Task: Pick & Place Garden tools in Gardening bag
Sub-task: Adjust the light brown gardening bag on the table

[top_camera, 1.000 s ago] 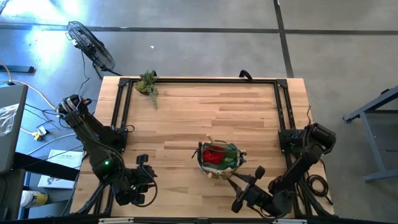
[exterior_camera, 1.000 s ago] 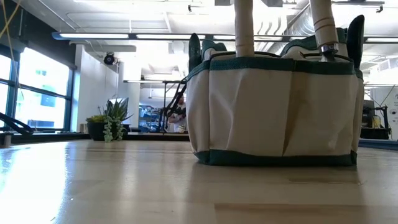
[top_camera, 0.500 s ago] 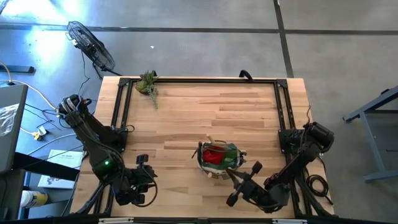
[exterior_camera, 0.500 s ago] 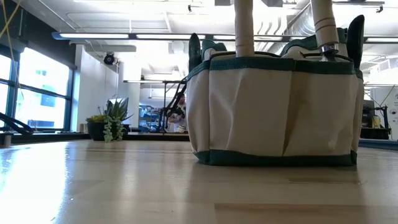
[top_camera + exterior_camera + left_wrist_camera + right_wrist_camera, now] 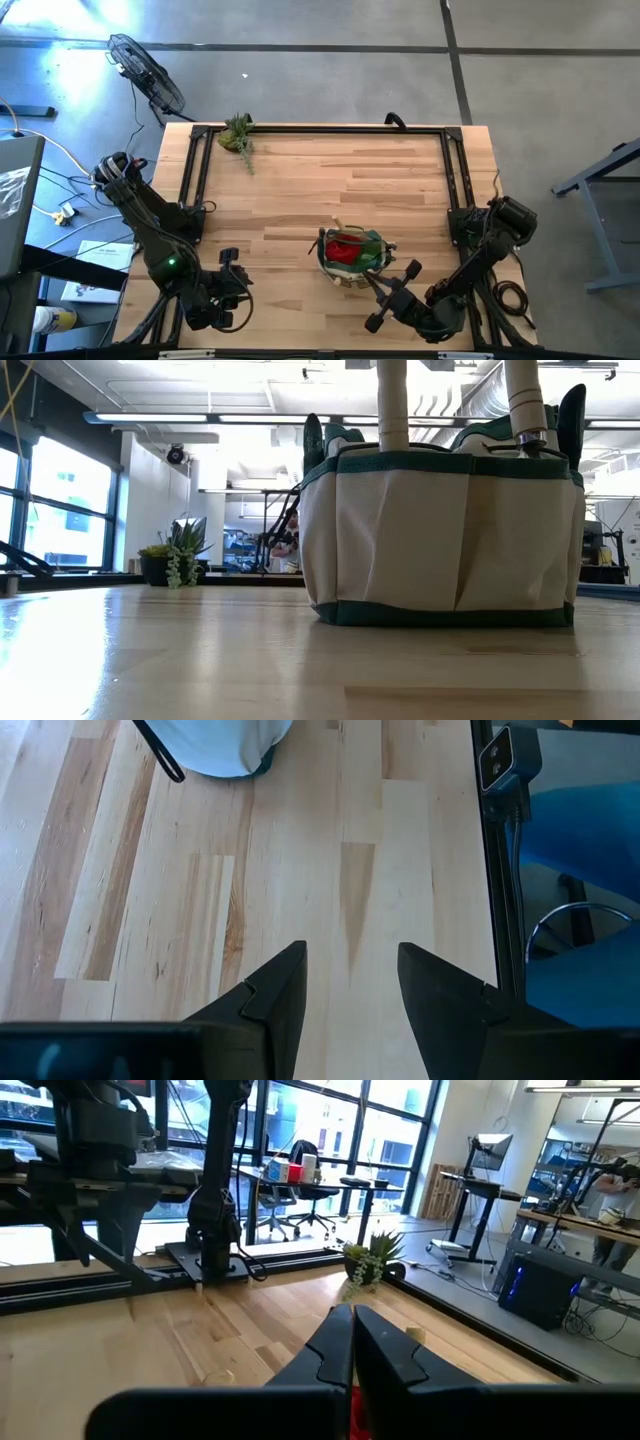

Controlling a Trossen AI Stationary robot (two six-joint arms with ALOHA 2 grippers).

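Swinging in from the table's near right corner, the right gripper is now sitting just beside the bag with its fingers pressed together on nothing, while the left gripper is waiting well to the bag's left, fingers spread over bare table. Tools are already standing in the bag (two pale handles are poking out), so the arm is probably best drawing clear without brushing the bag's fabric; the right gripper has closed since before.
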